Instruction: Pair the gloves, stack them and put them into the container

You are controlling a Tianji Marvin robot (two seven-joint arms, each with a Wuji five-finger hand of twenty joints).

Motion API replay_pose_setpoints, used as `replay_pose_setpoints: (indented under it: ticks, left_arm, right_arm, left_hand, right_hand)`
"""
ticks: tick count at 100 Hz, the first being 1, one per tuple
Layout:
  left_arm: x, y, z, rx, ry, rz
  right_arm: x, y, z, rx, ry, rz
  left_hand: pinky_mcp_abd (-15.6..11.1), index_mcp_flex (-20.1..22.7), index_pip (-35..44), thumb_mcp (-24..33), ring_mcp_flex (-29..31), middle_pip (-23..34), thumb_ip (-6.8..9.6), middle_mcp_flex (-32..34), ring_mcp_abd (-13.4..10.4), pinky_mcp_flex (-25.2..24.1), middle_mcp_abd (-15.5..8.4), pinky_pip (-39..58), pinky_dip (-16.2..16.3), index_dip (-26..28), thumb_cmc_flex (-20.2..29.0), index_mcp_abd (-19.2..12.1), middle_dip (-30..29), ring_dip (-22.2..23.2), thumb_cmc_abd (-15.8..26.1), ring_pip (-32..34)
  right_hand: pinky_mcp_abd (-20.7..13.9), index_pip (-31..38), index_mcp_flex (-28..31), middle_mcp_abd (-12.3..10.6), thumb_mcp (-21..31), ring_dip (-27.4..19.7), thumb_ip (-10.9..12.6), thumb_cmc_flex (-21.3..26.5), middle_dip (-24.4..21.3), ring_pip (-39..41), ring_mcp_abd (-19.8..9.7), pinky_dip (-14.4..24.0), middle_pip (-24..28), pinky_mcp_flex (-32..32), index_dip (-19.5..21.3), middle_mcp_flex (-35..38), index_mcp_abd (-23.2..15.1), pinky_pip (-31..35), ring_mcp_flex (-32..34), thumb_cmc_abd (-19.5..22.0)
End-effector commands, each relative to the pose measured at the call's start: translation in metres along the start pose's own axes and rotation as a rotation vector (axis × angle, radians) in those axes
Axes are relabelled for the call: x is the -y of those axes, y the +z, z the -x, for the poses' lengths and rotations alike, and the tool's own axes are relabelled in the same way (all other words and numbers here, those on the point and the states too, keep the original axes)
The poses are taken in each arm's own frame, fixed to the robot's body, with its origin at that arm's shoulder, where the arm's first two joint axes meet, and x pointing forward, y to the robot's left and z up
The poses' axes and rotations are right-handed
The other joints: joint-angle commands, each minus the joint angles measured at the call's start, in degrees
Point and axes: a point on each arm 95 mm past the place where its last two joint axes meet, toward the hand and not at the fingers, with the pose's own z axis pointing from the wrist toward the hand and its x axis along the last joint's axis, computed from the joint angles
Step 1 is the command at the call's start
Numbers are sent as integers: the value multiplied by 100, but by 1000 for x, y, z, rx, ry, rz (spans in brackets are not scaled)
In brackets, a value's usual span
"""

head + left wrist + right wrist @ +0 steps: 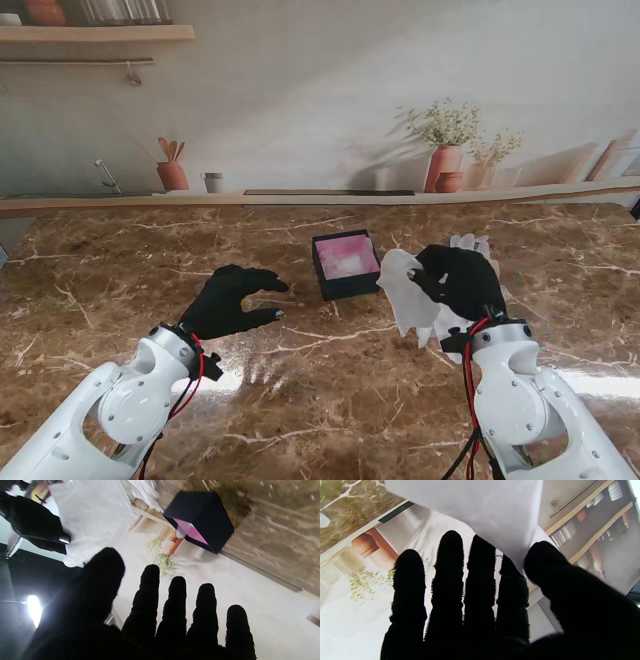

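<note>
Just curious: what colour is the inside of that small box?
Pink inside the small black box, clearest from the stand camera.

White gloves (410, 290); black container (345, 265), pink inside; brown-veined marble table (330, 400).

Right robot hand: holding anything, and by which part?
Yes: the right robot hand pinches a white glove by its edge, between thumb and forefinger. The left robot hand holds nothing.

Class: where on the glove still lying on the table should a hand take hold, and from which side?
Grip the glove by its exposed finger end, coming from the far side. The right hand, holding the lifted glove, covers much of it, but the fingers are free.
</note>
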Motion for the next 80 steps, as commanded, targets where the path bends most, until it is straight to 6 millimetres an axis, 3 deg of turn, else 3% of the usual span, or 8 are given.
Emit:
replay_pose_setpoints:
  ticks: [1, 9, 28, 55, 61, 80]
  left_arm:
    - [-6, -2, -4, -15, -26, 45]
    - [-12, -1, -8, -30, -36, 75]
    - [-23, 7, -18, -70, -54, 122]
    - [-30, 20, -28, -106, -72, 166]
    - [-33, 24, -29, -99, -73, 147]
    - [-35, 29, -27, -55, -67, 132]
  right_arm:
    - [10, -6, -8, -13, 40, -32]
    - [14, -8, -16, -32, 86, -37]
    - [24, -11, -35, -88, 185, -67]
    - [36, -12, -60, -186, 271, -118]
    - [39, -12, -65, -205, 285, -137]
    - [44, -11, -72, -245, 309, -170]
  left_hand:
    - [40, -319, -294, -56, -308, -155, -91, -311, -140, -106, -80, -299, 80, -191, -295, 3, -76, 25, -107, -219]
    - [79, -684, -610, -312, -385, -167, -78, -432, -130, -139, -104, -454, 309, -375, -430, 133, -66, 39, -246, -246]
    - [39, -1306, -1090, -471, -534, -195, -84, -679, -166, -176, -203, -746, 439, -624, -584, 335, -55, 40, -446, -309]
    - [11, -1259, -1086, -583, -652, -204, -110, -814, -167, -206, -203, -1052, 609, -662, -709, 261, -34, 77, -390, -333]
    - [19, -1359, -1072, -694, -586, -157, -86, -785, -129, -190, -195, -1029, 820, -659, -656, 321, 10, 154, -352, -267]
    - [41, -1381, -1000, -727, -470, -96, -77, -716, -93, -143, -163, -1015, 919, -615, -581, 477, 68, 216, -262, -204]
  right_hand:
    - [25, 154, 59, 28, 186, 119, -109, 239, -44, 37, 18, 157, -33, -41, 32, 159, -105, 216, 245, -4]
    - [24, 156, 56, 23, 176, 126, -109, 244, -36, 38, 18, 153, -30, -76, 30, 156, -104, 218, 221, 0]
    - [21, 163, 47, 41, 159, 174, -99, 259, -4, 96, 26, 151, -11, -116, 26, 149, -74, 243, 185, -7]
    - [21, 169, 65, 45, 170, 207, -86, 255, 35, 142, 21, 149, 28, -115, 10, 150, -79, 265, 167, -28]
    - [22, 169, 63, 46, 167, 212, -86, 254, 38, 149, 22, 147, 33, -115, 6, 153, -68, 266, 165, -31]
    - [26, 170, 74, 45, 170, 220, -80, 239, 42, 167, 19, 141, 43, -117, -13, 163, -70, 267, 172, -37]
